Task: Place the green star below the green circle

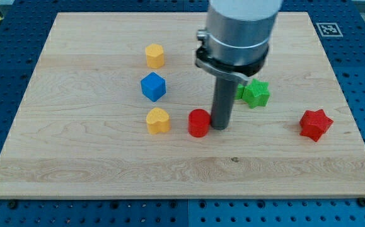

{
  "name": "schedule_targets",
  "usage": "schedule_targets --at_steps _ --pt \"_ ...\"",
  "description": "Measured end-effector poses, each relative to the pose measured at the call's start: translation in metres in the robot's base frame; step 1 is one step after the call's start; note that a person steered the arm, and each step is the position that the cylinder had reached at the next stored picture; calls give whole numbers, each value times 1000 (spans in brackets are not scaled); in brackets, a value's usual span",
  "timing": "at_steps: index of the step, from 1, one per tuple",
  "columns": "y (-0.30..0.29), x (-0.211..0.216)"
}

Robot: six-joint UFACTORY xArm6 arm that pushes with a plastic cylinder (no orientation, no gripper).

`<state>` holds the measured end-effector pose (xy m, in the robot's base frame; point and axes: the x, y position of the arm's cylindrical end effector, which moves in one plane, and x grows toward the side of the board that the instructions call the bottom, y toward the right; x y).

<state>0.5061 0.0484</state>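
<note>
Green star [254,93] lies upper-right of my tip [220,127] (near).

Board: pale wooden board [106,164], grain running along its length, lying on a blue perforated surface [5,44] that shows around its edges.

Items resting on the board:
- Yellow hexagonal block [155,55], towards the view's top, left of centre.
- Blue cube [153,86], just below the yellow hexagonal block.
- Yellow heart-shaped block [158,120], below the blue cube.
- Red cylinder [198,123], near the yellow heart-shaped block, on its right.
- My tip [220,128], set down against the red cylinder's right side.
- Green star [255,93], right of centre, to the right of the rod.
- Red star [314,124], well apart, at the view's right.
</note>
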Motion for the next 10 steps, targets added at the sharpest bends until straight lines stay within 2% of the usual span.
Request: schedule_targets --at_steps 1,2,4,6,9,10 --pt "-27 0" --pt "-28 -21" --pt "-26 -125" --pt "65 -129" --pt "69 -73" --pt "82 -69"
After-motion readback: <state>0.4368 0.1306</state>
